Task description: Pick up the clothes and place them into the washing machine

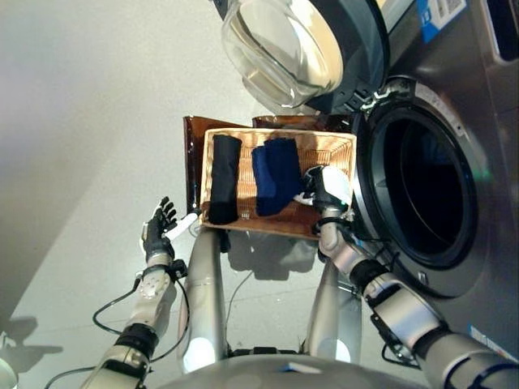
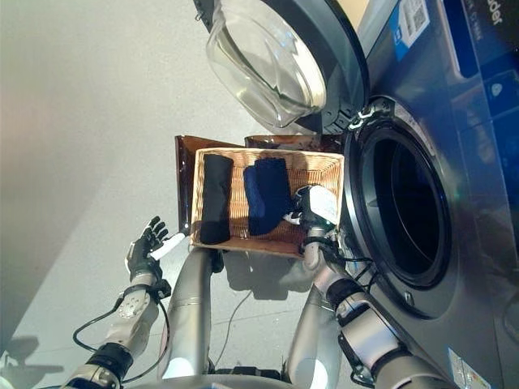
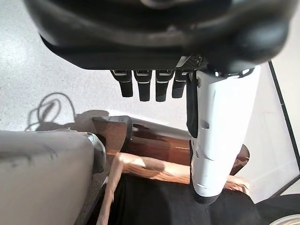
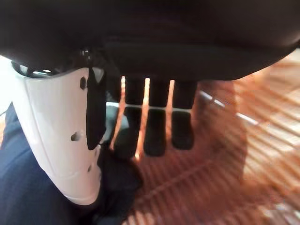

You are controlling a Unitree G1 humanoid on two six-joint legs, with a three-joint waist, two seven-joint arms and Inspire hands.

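Note:
A wicker basket (image 1: 332, 150) holds a rolled black garment (image 1: 224, 178) on its left and a navy garment (image 1: 274, 174) in the middle. My right hand (image 1: 328, 188) is inside the basket at the navy garment's right edge. In the right wrist view its fingers (image 4: 154, 131) hang over the basket floor, and the white-covered thumb (image 4: 61, 140) lies against the navy cloth (image 4: 28, 187); the hand is closed. My left hand (image 1: 159, 227) is open, fingers spread, off the basket's left corner. The washing machine drum (image 1: 422, 190) gapes just right of the basket.
The machine's round glass door (image 1: 284, 49) is swung open above the basket's far side. A brown stand (image 1: 193, 134) shows under the basket's left and far edges. Pale floor (image 1: 81, 121) stretches to the left.

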